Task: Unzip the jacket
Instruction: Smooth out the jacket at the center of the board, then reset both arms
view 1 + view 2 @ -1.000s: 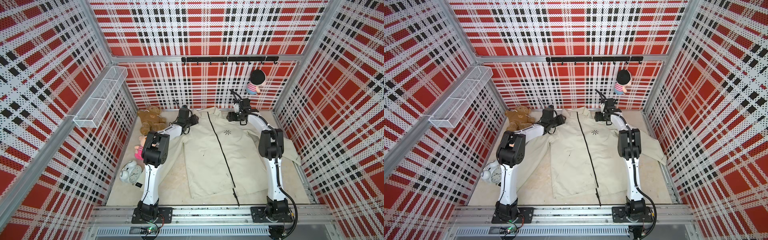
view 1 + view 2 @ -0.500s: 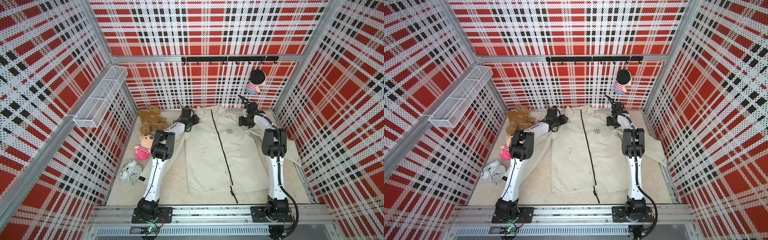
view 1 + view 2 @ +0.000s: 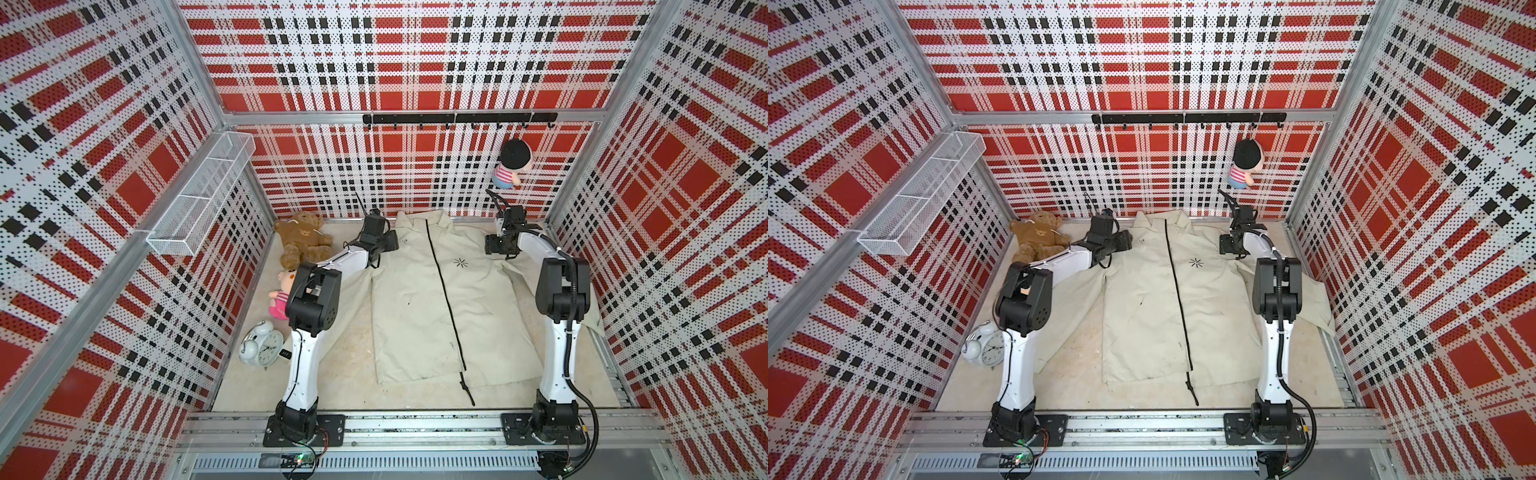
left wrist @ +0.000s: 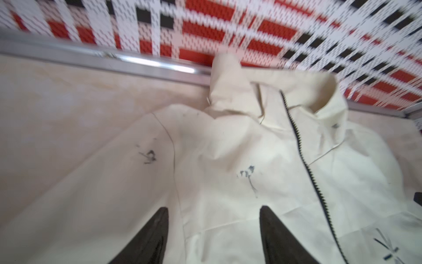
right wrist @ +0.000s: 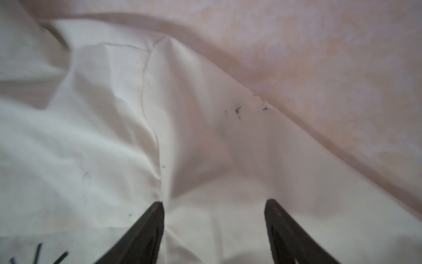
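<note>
Left gripper [image 4: 213, 208] and right gripper [image 5: 214, 202] gape empty over the soft, limp jacket [image 3: 407, 307] — we'd pinch its zipper [image 3: 444, 291] at the twelve o'clock end.

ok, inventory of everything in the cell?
jacket: 1, cream with black zipper, flat on floor, collar toward back wall
teddy bear: 1, brown, back-left floor corner
doll: 1, pink, floor between bear and clock
alarm clock: 1, white, floor by left wall
small black item: 1, beside the clock, too small to identify
hanging doll: 1, black hair, striped top, on back wall
hook rail: 1, black, back wall
wire basket: 1, white, left wall
left arm: 1, white-black, jaws open over jacket shoulder
right arm: 1, white-black, jaws open over other shoulder
</note>
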Robot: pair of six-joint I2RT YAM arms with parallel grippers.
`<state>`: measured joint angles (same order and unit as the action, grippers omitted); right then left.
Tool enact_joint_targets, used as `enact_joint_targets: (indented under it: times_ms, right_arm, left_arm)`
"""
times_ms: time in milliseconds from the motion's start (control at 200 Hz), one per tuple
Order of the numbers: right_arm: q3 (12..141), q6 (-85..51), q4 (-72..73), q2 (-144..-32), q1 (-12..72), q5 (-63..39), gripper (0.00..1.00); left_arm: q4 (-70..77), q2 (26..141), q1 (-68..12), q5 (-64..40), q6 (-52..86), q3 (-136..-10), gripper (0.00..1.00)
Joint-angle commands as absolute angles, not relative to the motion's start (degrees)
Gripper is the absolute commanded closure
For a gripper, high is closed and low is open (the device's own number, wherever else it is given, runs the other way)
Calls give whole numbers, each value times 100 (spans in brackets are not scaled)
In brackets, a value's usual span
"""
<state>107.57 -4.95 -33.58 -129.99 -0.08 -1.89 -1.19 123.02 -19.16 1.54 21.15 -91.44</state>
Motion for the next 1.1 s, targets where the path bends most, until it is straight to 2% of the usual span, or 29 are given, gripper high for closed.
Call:
enact_joint_targets:
  times_ms: [0, 120, 306, 461, 521, 536, 546, 556, 661, 782, 792, 807, 822, 977, 1092]
  right_arm:
    - [10300, -649, -3070, -11976, -48, -161, 27]
    - [9577, -720, -2986, -11469, -61, -100, 29]
    - [8858, -848, -2810, -11424, -105, -332, 41]
    - [7783, -843, -1895, -10730, -105, -896, 40]
    - [7424, -710, -1626, -10327, -103, -940, 38]
    - [7325, -674, -1558, -10217, -105, -928, 38]
    - [7256, -648, -1503, -10139, -105, -913, 38]
    - [7195, -621, -1453, -10065, -105, -901, 37]
    - [6396, -470, -701, -9182, -105, -625, 32]
    - [5198, -595, 665, -8043, -105, -384, 22]
    - [5088, -586, 810, -7961, -105, -368, 19]
    - [4922, -582, 1015, -7823, -105, -326, 4]
    - [4742, -580, 1226, -7713, -102, -273, 0]
    - [3041, -360, 3190, -6634, -105, 113, 0]
    - [1892, -567, 4465, -6167, -117, 661, 0]
  left_arm:
    - [808, 11209, -1873, 580, 2049, -8271, 33]
    - [1528, 10479, -1819, 412, 2283, -7250, 31]
    - [1742, 10213, -1802, 233, 2583, -6547, 31]
    - [2452, 9650, -1693, 211, 2686, -5680, 31]
    - [3097, 9199, -1608, 211, 2659, -5143, 28]
    - [3263, 9084, -1590, 211, 2648, -5009, 16]
    - [3398, 8979, -1573, 207, 2640, -4917, 5]
    - [3530, 8889, -1556, 203, 2626, -4784, 0]
    - [4926, 8002, -1464, 270, 2233, -3697, 2]
    - [5983, 7186, -1463, 861, 1697, -2772, 2]
    - [6037, 7138, -1460, 916, 1675, -2712, 2]
    - [6168, 7069, -1466, 967, 1623, -2622, 2]
    - [6331, 7021, -1460, 999, 1566, -2528, 2]
    - [8021, 6747, -1463, 1412, 967, -1544, 2]
    - [9730, 6783, -1293, 2611, 878, -650, 2]
